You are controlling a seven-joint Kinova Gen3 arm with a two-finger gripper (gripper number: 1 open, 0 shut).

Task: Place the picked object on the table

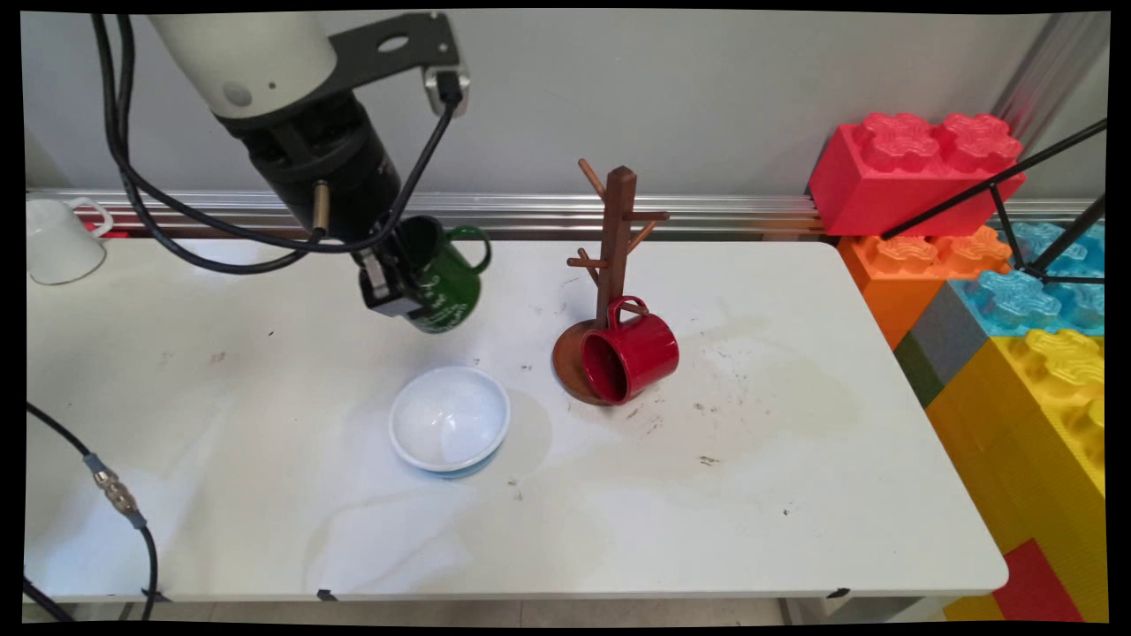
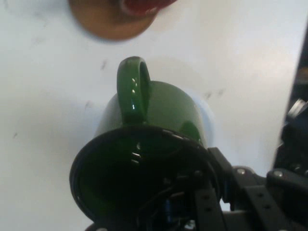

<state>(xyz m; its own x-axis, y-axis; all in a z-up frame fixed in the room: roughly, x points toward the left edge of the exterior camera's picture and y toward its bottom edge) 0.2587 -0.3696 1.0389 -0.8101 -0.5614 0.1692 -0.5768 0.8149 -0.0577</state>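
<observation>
My gripper [image 1: 402, 287] is shut on the rim of a dark green mug [image 1: 446, 281] and holds it tilted in the air above the table, left of the mug tree. In the hand view the green mug [image 2: 144, 159] fills the centre, its handle pointing up, one finger inside its mouth. A white bowl with a blue outside [image 1: 450, 420] sits on the table below and in front of the mug. The wooden mug tree [image 1: 614, 265] stands at the middle, with a red mug [image 1: 632, 353] hanging by its handle from a low peg.
A white mug [image 1: 57, 240] stands at the far left of the table. Big toy bricks in red, orange, blue and yellow [image 1: 998, 265] are stacked past the table's right edge. A black cable [image 1: 124, 503] hangs at the front left.
</observation>
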